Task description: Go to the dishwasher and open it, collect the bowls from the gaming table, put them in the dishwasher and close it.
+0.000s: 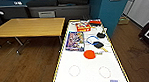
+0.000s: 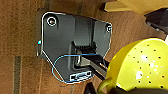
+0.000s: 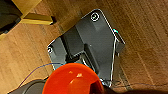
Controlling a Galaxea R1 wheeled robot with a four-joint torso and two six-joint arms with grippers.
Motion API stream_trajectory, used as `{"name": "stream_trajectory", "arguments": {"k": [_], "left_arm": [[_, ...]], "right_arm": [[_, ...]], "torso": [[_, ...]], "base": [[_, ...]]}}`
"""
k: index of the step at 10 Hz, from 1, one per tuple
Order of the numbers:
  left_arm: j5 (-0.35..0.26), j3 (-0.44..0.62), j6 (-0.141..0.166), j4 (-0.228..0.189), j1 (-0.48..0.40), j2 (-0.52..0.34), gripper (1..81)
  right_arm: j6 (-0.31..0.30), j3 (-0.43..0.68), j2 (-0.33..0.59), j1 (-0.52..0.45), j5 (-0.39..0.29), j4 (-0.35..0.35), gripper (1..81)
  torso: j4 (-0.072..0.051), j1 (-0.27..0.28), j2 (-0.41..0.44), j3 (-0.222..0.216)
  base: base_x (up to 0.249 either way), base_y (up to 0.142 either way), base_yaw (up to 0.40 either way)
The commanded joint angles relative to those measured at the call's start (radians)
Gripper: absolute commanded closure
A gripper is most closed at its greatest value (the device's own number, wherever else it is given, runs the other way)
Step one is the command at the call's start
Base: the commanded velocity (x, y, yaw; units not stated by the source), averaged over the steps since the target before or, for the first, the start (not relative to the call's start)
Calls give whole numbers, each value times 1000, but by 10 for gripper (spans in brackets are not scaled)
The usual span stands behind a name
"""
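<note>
We seem to be mid-task: a yellow bowl [image 2: 140,66] sits at the left claw and an orange bowl [image 3: 73,80] at the right, likely held, though we cannot tell either claw's state. Ahead lies a white counter [image 1: 90,75] with paddles [image 1: 89,54]. Loading and closing remain.

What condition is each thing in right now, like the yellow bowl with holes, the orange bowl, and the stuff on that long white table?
Yellow perforated bowl: above the wooden floor, beside the left arm.
Orange bowl: above the floor, beside the right arm.
Orange paddle: lying flat on the white table.
Magazine: lying flat, closed.
Wooden table: standing, top bare.
</note>
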State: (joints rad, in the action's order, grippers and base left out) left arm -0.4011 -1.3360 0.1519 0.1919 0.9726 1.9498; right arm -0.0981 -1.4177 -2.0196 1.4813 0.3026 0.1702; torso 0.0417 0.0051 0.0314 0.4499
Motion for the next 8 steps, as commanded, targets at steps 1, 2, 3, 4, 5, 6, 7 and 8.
{"name": "stream_trajectory", "arguments": {"k": [1,2,3,4,5,6,7,8], "left_arm": [[120,-121,-153,35,103,109,811],[126,-180,-155,35,130,149,811],[130,-238,-157,35,165,192,811],[165,-290,-170,32,199,229,811],[250,-345,-195,18,235,271,811],[266,-380,-210,17,258,307,811],[269,-428,-229,20,280,342,811],[269,-483,-229,20,298,379,811]], "right_arm": [[8,-39,16,-5,-79,-28,811],[11,-65,-10,-5,-80,-44,811],[11,-98,-37,-9,-114,-61,811],[11,-128,-60,-11,-138,-64,811],[9,-176,-93,-8,-145,-64,811],[6,-203,-113,-5,-146,-63,811],[5,-217,-125,-5,-152,-64,811],[6,-222,-133,-5,-157,-64,811]], "torso": [[0,0,0,0],[0,0,0,0],[0,0,0,0],[0,0,0,0],[0,0,0,0],[0,0,0,0],[0,0,0,-28],[0,0,0,-71]], "base": [[0,0,0],[0,0,0],[0,0,0],[0,0,0],[0,0,0],[0,0,0],[0,0,0],[0,0,0]]}}
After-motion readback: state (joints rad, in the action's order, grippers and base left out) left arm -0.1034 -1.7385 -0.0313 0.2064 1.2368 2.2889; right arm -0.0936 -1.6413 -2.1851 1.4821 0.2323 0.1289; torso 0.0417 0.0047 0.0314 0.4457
